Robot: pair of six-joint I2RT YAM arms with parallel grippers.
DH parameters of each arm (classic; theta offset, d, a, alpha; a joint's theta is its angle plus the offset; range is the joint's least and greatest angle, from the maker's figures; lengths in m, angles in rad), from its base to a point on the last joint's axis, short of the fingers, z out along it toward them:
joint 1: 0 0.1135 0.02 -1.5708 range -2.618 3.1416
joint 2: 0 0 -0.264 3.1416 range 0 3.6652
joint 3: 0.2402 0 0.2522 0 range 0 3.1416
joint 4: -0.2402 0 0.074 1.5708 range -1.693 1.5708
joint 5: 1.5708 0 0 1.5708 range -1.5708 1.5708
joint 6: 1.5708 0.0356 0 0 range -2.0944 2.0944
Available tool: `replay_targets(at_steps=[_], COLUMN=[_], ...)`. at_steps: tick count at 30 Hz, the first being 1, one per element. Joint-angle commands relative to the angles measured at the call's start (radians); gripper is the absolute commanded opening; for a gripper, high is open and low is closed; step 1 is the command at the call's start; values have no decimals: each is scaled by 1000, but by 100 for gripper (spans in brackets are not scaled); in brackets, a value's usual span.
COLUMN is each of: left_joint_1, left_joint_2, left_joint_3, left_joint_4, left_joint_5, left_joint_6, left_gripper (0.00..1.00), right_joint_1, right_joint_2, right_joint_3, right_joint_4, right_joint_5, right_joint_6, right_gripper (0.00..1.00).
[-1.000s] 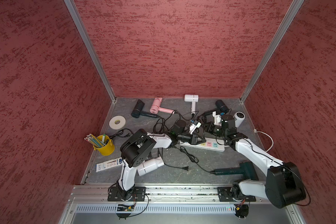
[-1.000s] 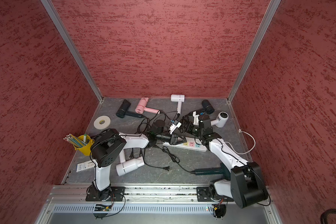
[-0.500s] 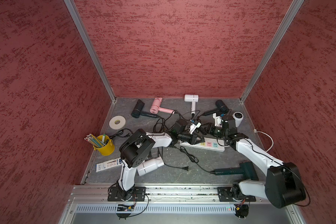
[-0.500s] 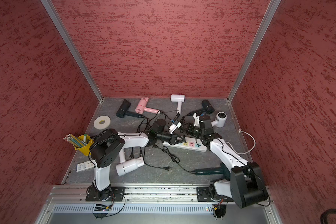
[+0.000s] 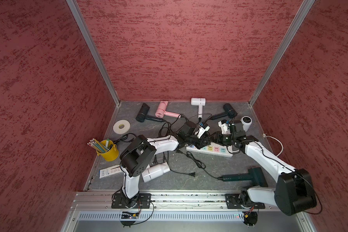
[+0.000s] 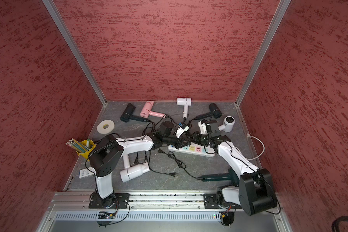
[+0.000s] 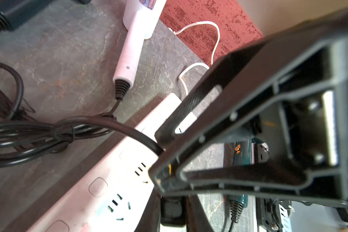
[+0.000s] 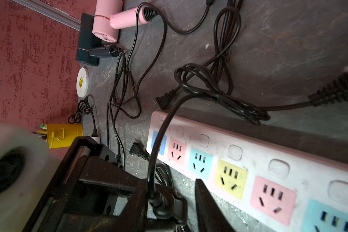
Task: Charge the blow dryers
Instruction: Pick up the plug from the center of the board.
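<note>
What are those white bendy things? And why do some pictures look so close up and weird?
They are two robot arms with pincers called grippers. Two pictures look down from a camera above. The two close-up ones come from little cameras on the arms' wrists. On the grey table lie blow dryers, such as a pink one and a dark green one. There are also their black cords, a long white power strip, a tape roll and a yellow cup of pencils. The left gripper pinches a black plug close to the strip. The right gripper stands open beside it.
</note>
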Motion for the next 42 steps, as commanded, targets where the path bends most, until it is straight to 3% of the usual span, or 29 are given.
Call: replay_targets(at_steps=[1, 10, 19, 27, 35, 37, 40, 42], left_joint_1=[-8, -45, -48, -45, -37, -30, -12, 6], left_joint_2=[-12, -1, -4, -5, -17, -22, -46, -74], left_joint_3=[25, 66, 66, 76, 60, 56, 47, 34], left_joint_4=[-31, -95, -92, -88, -49, -35, -30, -35], left_joint_5=[-28, -80, -92, -109, -118, -107, -91, -87], left_joint_6=[63, 122, 128, 128, 109, 91, 44, 12], left_gripper=[4, 2, 1, 2, 4, 13, 49, 68], right_joint_1=[-4, 0, 9, 16, 29, 29, 27, 18], right_joint_2=[11, 48, 58, 51, 42, 32, 18, 10], right_joint_3=[34, 66, 60, 32, 18, 14, 19, 24], right_joint_4=[-40, -58, -51, -39, -21, -11, -9, -6], right_joint_5=[-32, -16, -21, -22, -22, 4, 93, 193], right_joint_6=[-40, -53, -58, -61, -65, -61, -54, -50], right_gripper=[34, 29, 12, 18, 0, 0, 0, 0])
